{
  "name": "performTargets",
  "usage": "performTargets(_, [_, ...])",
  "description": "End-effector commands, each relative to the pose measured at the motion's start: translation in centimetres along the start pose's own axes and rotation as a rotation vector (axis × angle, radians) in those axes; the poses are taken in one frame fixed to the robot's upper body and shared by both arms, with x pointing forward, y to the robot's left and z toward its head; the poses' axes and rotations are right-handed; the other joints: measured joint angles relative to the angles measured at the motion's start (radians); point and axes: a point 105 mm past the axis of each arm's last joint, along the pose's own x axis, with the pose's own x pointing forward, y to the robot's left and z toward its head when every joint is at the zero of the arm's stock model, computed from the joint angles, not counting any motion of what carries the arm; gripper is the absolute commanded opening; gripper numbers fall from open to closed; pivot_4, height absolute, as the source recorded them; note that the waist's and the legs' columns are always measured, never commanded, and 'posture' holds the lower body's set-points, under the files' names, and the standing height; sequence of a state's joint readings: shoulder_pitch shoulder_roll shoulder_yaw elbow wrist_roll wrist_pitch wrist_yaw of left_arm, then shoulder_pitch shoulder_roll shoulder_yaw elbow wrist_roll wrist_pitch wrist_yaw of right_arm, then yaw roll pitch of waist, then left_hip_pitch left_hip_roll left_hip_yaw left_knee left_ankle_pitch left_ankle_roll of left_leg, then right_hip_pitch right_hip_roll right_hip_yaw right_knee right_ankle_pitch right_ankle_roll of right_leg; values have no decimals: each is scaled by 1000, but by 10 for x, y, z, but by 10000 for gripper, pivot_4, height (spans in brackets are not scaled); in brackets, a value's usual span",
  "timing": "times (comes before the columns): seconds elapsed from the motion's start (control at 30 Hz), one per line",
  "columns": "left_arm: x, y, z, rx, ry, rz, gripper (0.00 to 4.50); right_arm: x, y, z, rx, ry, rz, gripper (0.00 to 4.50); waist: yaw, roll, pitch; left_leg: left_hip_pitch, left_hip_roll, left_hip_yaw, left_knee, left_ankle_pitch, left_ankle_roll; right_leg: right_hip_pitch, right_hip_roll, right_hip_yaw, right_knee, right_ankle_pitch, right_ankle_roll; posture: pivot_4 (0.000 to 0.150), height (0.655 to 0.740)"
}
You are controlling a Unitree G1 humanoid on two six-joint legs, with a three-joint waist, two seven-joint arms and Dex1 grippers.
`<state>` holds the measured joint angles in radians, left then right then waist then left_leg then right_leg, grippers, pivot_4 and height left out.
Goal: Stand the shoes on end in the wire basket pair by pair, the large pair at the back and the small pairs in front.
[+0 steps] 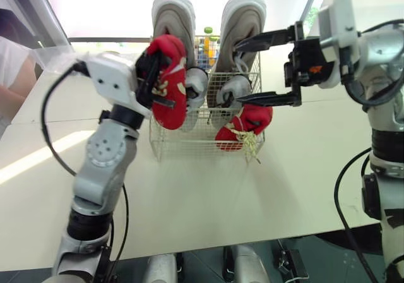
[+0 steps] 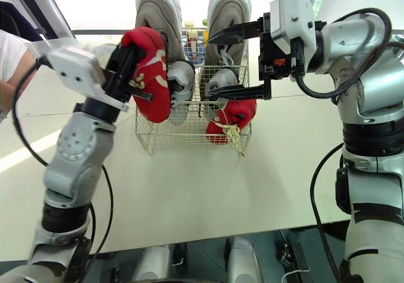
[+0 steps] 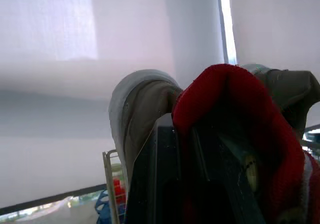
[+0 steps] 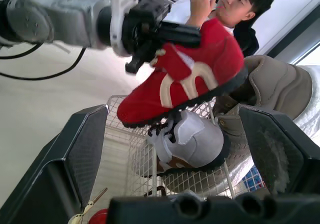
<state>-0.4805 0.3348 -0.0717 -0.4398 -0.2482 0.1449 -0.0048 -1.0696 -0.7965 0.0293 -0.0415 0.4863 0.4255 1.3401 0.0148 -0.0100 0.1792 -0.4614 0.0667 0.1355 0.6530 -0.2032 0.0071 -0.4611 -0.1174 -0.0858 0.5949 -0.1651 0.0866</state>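
holding the red shoe point(image 1: 170, 84) clamped in my left gripper point(image 1: 151, 74) over the wire basket point(image 1: 189, 141), centre frame, for the front row, with my right gripper point(image 1: 238, 71) spread apart.

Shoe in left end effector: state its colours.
The shoe is red with cream stripes; best in right wrist view.

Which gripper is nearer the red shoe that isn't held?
Right. The right gripper hangs open above that red shoe; the left gripper, across the basket, holds the other red shoe.

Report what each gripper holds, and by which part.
Left gripper clamps the red shoe by its upper, at the opening. Right gripper is open, holding nothing.
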Motion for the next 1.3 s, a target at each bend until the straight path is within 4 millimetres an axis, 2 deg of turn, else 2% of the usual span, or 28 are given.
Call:
performTargets(0.03, [1,-16,10,56,-109,-12,837,-7,-1,14,-51,-8,-28,45000,0,0,0,0,0,0,0,0,0,0,0,0,0,0,0,1500,7400])
performTargets(0.27, [-10,-39,-7,78,-123,-15,837,-8,0,17,-42,7,-27,45000,-1,0,0,0,0,0,1,0,1,0,0,0,0,0,0,1500,7400])
performTargets(0.5, [-25,-37,-18,126,-97,78,837,-7,2,19,-32,20,-15,45000,-2,0,0,0,0,-1,2,-1,1,1,-1,0,1,0,-1,1500,7400])
performTargets(0.77, [-43,-49,-52,108,6,77,837,-4,1,21,-33,17,4,45000,-2,1,-1,0,1,-1,4,-1,2,1,-1,-1,1,0,-1,1500,7400])
performTargets(0.9, [-61,-54,-70,109,63,53,837,-3,0,22,-44,13,11,45000,-2,2,-2,0,1,-1,5,-2,3,1,-1,-1,1,0,-1,1500,7400])
performTargets(1.07, [-76,-54,-77,105,99,56,837,-3,0,22,-50,15,10,45000,-2,2,-3,0,1,-1,5,-3,3,1,-1,-1,1,0,-1,1500,7400])
performTargets(1.2, [-86,-42,-79,112,139,100,16192,-3,0,20,-55,16,2,45000,-3,3,-3,0,1,-1,6,-5,1,1,-1,-1,1,0,-1,1500,7400])
performTargets(1.3, [-92,-32,-80,160,159,111,31595,-2,1,18,-66,24,-6,45000,-1,3,-3,-1,2,-1,6,-5,1,1,-1,-1,1,0,-1,1500,7400])
